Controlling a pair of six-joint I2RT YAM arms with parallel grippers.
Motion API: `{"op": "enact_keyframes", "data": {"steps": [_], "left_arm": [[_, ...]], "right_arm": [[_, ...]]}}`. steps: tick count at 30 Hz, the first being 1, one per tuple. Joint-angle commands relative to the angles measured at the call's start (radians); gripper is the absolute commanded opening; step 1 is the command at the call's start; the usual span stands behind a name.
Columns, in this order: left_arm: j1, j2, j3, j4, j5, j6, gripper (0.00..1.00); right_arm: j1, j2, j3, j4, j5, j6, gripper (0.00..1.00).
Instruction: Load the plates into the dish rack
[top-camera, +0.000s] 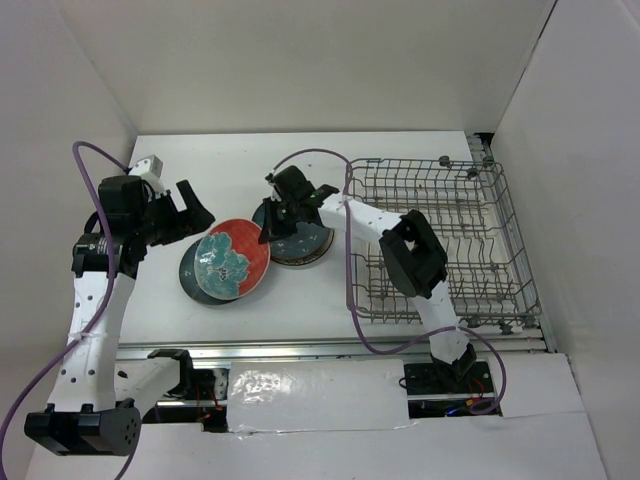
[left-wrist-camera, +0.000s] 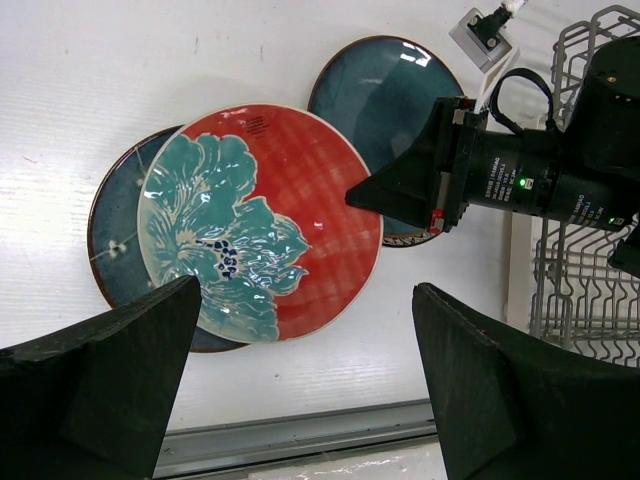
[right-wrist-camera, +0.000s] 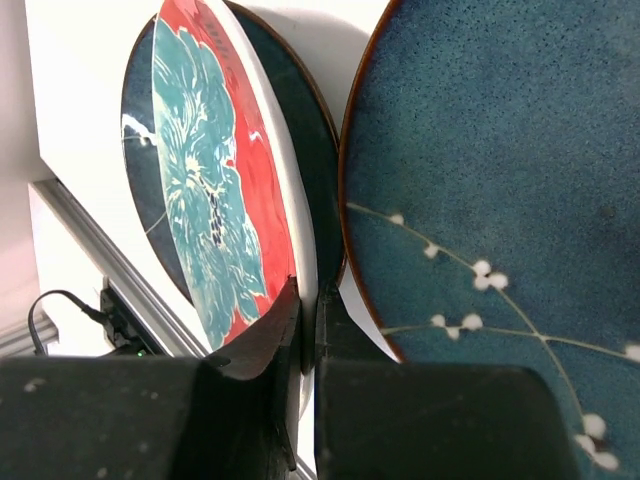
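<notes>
The red plate (left-wrist-camera: 300, 180) carries a big turquoise flower and a pale rim. It lies on the desk (top-camera: 230, 160) left of the dish rack (top-camera: 430, 160), resting partly on a dark teal speckled plate (left-wrist-camera: 110, 230), which shows as a crescent past its left side. A second teal plate (top-camera: 305, 238), with a thin white blossom twig painted on it, sits just beside the red one, between it and the rack; a paler rim (top-camera: 298, 263) of another plate peeps out from under its near edge.

The right pincer (top-camera: 268, 230) reaches in from the rack's side, and its fingers (right-wrist-camera: 265, 345) are clamped on the red plate's rim; the wrist view shows the pale edge pinched in the narrow slit between them. The left pincer (top-camera: 190, 222) hangs above the desk by the stacked pair, its fingers (left-wrist-camera: 110, 370) wide apart and touching nothing.

The rack is a grey wire basket with rows of upright tines and raised sides, much larger than any plate. The right arm (top-camera: 415, 255) lies across its near and left sides, and a purple cable (top-camera: 352, 300) loops down along its left wall. The second teal plate sits between the gripped plate and the rack. A metal rail (top-camera: 300, 347) edges the desk on the near side.
</notes>
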Motion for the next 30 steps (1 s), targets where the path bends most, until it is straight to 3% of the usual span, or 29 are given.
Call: {"op": "enact_keyframes", "data": {"steps": [1,15,22,30], "left_arm": [[0.006,-0.008,0.003,0.040,0.003,0.020,0.99],[0.006,-0.005,0.033,0.018,-0.052,0.017,0.99],[0.016,-0.008,0.052,0.024,-0.017,0.001,0.99],[0.034,0.014,0.073,0.018,-0.012,-0.028,0.99]], "right_arm": [[-0.015,-0.063,-0.010,0.021,0.042,-0.034,0.00],[-0.030,-0.213,0.079,-0.024,-0.084,-0.039,0.00],[-0.056,-0.368,0.108,-0.073,-0.020,-0.062,0.00],[-0.174,-0.578,0.103,-0.154,0.066,-0.053,0.00]]}}
